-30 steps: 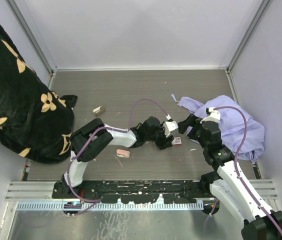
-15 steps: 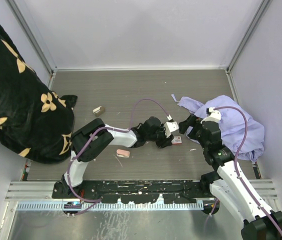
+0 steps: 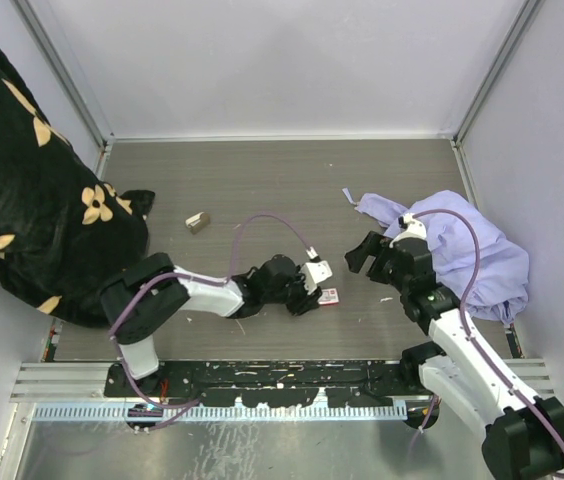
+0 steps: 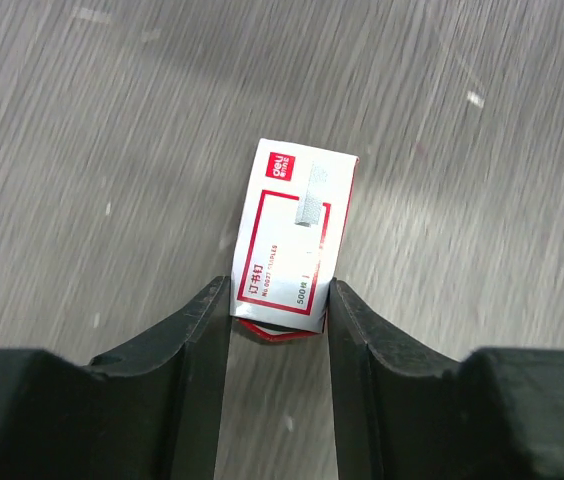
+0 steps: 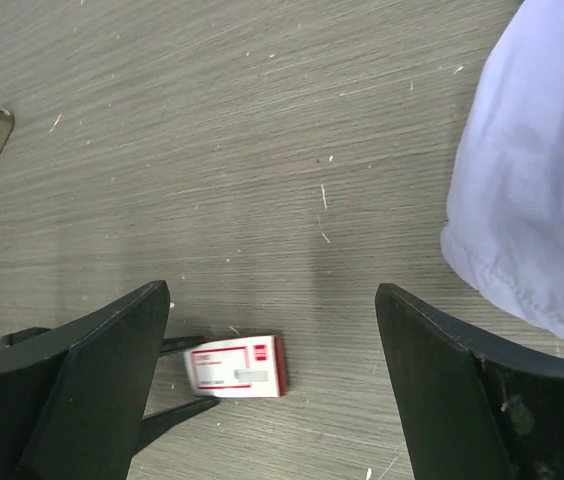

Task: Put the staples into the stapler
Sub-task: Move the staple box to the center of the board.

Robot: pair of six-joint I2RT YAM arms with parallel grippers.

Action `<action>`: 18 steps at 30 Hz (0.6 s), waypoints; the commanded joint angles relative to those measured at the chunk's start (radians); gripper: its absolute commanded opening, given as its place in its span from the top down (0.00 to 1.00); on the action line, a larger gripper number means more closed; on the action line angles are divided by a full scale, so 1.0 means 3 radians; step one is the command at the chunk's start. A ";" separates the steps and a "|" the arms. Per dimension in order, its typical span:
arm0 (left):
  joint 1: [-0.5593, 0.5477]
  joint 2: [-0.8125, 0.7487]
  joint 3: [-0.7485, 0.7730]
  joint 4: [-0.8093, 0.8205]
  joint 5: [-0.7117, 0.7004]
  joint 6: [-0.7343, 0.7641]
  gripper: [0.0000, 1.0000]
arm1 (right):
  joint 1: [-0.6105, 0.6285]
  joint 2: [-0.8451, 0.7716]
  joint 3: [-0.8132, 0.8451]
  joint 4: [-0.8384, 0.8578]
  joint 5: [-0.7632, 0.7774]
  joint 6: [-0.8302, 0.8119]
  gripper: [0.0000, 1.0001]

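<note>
Pinching "deli" staples [image 4: 292,235], "500" on label, w/ L hand [image 4: 277,297]; R hand [image 5: 272,295] spread.

The table top [image 3: 262,180] is grey with thin wood lines. Pale walls [image 3: 282,60] stand around it. A black blanket [image 3: 22,180] with tan flowers, maybe fuzzy, sits left; a purple cloth [image 3: 504,252] lies right.

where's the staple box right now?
Top view: the staple box is near the middle of the table, one end pinched in the left gripper, with the open right gripper just to its right.
</note>
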 commanded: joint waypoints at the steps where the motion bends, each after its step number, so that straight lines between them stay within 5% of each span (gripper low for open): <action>1: -0.0013 -0.0523 -0.0333 -0.0160 -0.0324 -0.0072 0.64 | 0.0012 0.0103 -0.0032 0.0261 -0.0228 0.0069 0.10; 10: -0.0130 -0.0926 -0.0755 -0.0441 -0.0518 -0.0309 0.57 | 0.0018 0.0479 0.0006 0.0532 -0.0513 0.0110 0.12; 18: -0.0157 -0.0768 -0.0623 -0.0492 -0.0449 -0.0276 0.32 | 0.0043 0.0606 0.0043 0.0583 -0.0634 0.0186 0.13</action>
